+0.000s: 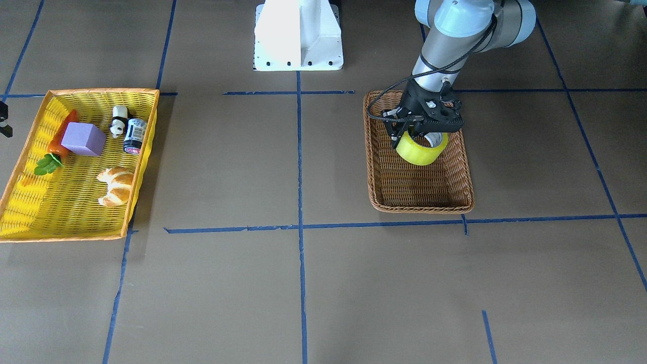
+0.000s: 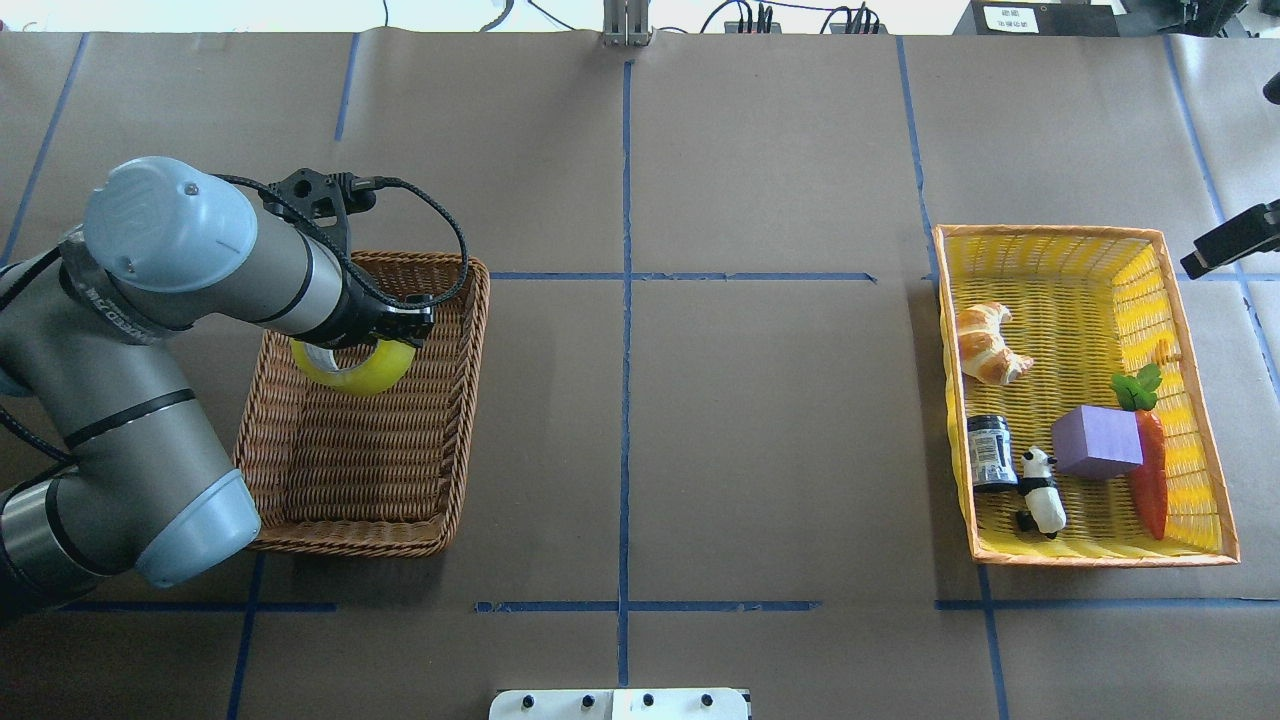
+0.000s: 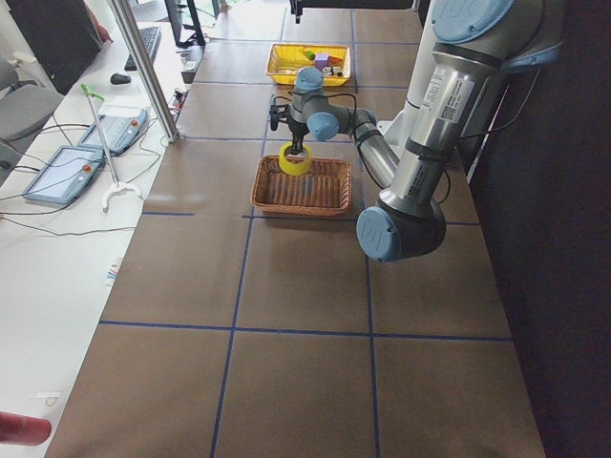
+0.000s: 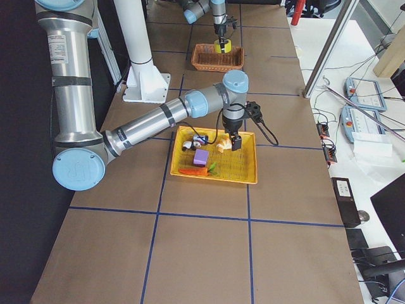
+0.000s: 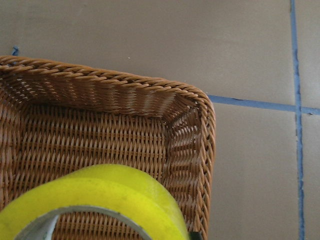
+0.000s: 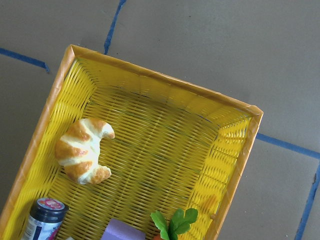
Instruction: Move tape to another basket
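Observation:
The yellow-green tape hangs in my left gripper, which is shut on its rim. It is held tilted, at about the rim height of the brown wicker basket, near the basket's middle. In the overhead view the tape shows under the left gripper inside the basket. The left wrist view shows the tape close up over a corner of the basket. My right gripper hovers by the outer edge of the yellow basket; I cannot tell whether it is open.
The yellow, orange-rimmed basket holds a croissant, a purple block, a carrot, a toy panda and a small can. The white robot base stands at the table's back.

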Robot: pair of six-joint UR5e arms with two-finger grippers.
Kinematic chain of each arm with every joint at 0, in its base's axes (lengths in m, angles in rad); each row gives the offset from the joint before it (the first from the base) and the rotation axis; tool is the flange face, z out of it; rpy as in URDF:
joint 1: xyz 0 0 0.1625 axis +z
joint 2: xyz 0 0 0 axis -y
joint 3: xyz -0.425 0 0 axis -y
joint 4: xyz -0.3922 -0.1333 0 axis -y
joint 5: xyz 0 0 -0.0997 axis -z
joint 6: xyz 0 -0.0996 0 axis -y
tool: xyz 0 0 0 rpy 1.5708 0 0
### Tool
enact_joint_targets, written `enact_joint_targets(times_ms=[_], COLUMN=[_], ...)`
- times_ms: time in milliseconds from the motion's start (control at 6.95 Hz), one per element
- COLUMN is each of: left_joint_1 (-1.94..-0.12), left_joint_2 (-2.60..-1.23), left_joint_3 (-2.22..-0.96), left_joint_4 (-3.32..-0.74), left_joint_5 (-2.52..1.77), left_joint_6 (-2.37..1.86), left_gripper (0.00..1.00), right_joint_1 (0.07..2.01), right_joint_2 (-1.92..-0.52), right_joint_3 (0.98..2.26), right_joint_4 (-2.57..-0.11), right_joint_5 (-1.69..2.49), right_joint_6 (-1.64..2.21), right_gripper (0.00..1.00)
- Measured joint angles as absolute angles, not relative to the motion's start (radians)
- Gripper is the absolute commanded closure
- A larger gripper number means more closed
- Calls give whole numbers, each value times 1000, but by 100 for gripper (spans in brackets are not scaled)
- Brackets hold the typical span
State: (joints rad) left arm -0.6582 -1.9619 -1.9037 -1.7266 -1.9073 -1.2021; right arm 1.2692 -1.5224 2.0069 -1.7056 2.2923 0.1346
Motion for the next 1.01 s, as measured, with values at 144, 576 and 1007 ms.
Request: enact_joint_targets(times_ms=[144, 576, 1007], left_joint_1=[-651, -603, -605], left_joint_2=[-1961, -1962, -1963], left_joint_3=[-1874, -1813, -1830], left_joint_4=[-1726, -1728, -1694], left_joint_5=[-1903, -1893, -1864], left_joint_6=[-1184, -1171, -1108], left_gripper=[91, 0, 0], right_joint_1=[1278, 1282, 1298], right_joint_2=[-1525, -1527, -1529], right_joint_3=[2005, 2003, 1979], right_joint_4=[-1712, -1715, -1714], right_joint_5=[2301, 2307, 2312], right_joint_6=[118, 111, 100], right_gripper=[0, 0, 0])
